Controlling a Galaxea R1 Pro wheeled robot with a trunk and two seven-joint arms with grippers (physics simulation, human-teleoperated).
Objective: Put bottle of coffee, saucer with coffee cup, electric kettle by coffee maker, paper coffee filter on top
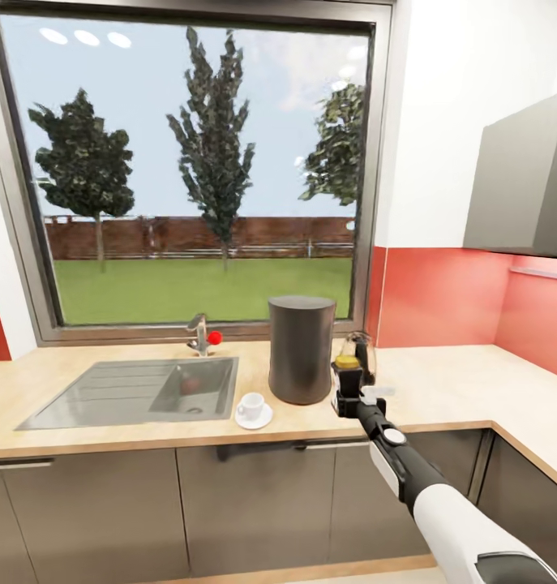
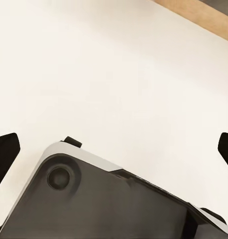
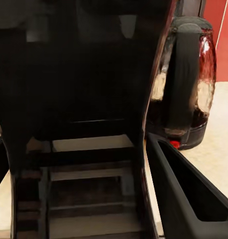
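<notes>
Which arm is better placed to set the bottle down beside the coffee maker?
Right: its gripper holds the bottle just beside the coffee maker, above the countertop.

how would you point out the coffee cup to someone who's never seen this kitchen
Find the big window, then the steel sink set in the countertop below it. Between the sink and the tall dark coffee maker, near the counter's front edge, sits the coffee cup: the small white handled thing, on a white saucer.
</notes>
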